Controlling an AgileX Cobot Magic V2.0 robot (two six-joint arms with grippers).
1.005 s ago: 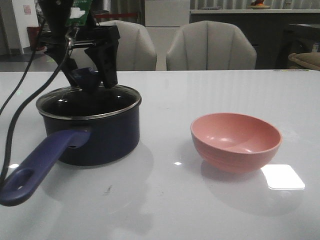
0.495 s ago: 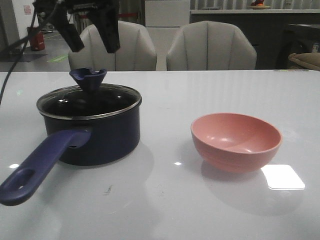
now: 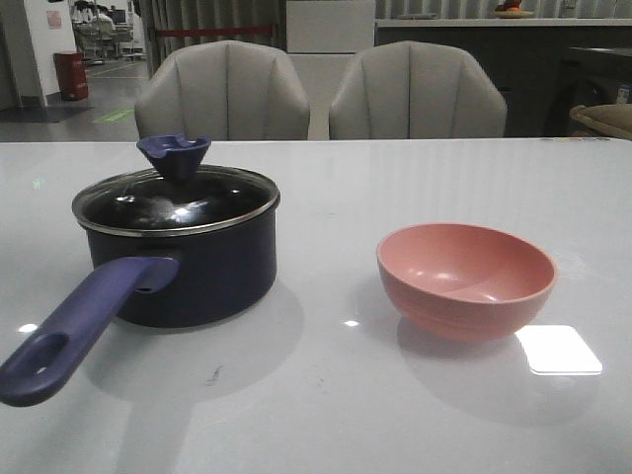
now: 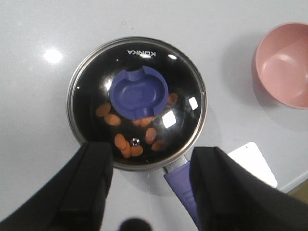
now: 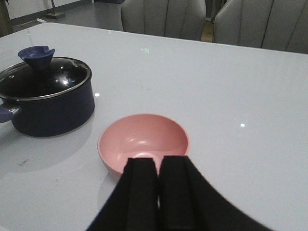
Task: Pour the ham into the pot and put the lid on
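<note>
The left arm that hung over the pot half a second ago has gone from the front view, leaving the upper left of that frame to the chairs alone; pot, lid and bowl sit where they were. One pot (image 3: 197, 267) stands at the left of the table (image 3: 326, 405), with one lid (image 3: 178, 202) seated flat on its rim and the flared knob (image 3: 174, 156) upright at its centre. One pink bowl (image 3: 466, 279) stands at the right, well apart from the pot and bare inside. The pot's single handle (image 3: 84, 321) runs from the pot wall toward the lower left corner of the front view, its long axis slanting down and outward, the holed end nearest the camera. Through the glass in the left wrist view, roughly ten ham slices (image 4: 127, 144) lie on the pot floor, some hidden under the knob, so the count is uncertain. The left gripper (image 4: 149, 187) hovers above the lid with its jaws spread wide and nothing between them. The right gripper (image 5: 158, 187) hangs well back from the bowl with its two fingers pressed together, holding nothing.
</note>
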